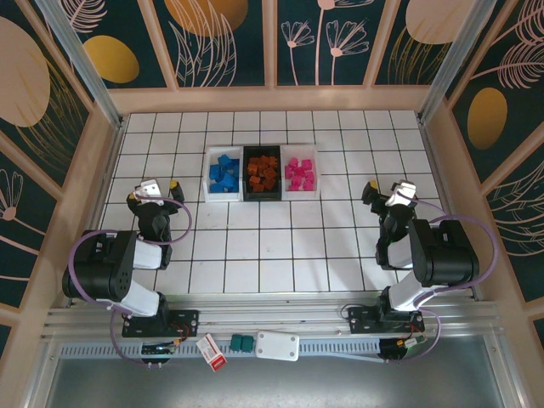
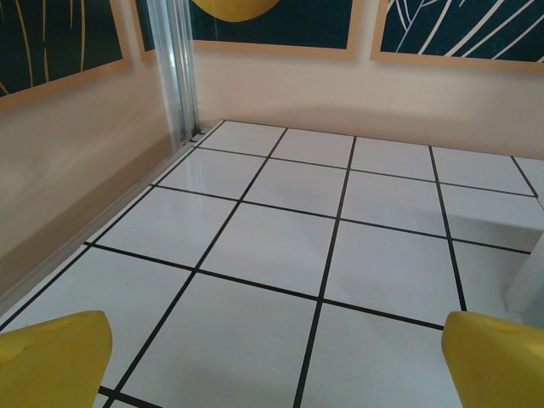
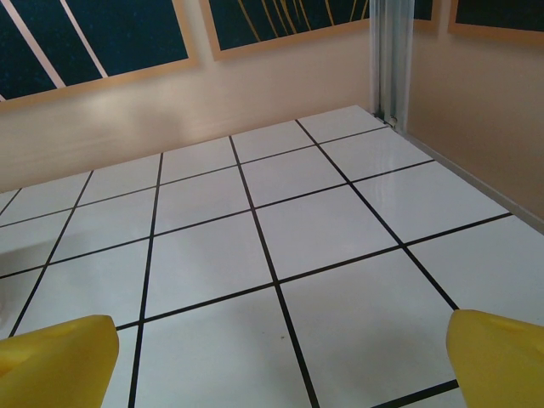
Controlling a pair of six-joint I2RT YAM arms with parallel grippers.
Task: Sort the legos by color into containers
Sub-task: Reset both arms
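White-tiled table (image 1: 272, 246): you've got blue plastic legos (image 1: 224, 175) in left white rectangular bin (image 1: 206, 174), orange-brown legos (image 1: 262, 172) in mid black bin (image 1: 246, 174), pink legos (image 1: 299, 174) in right white bin (image 1: 317, 174). Left end effector (image 1: 157, 189) & right end effector (image 1: 389, 194) gape wide, empty.
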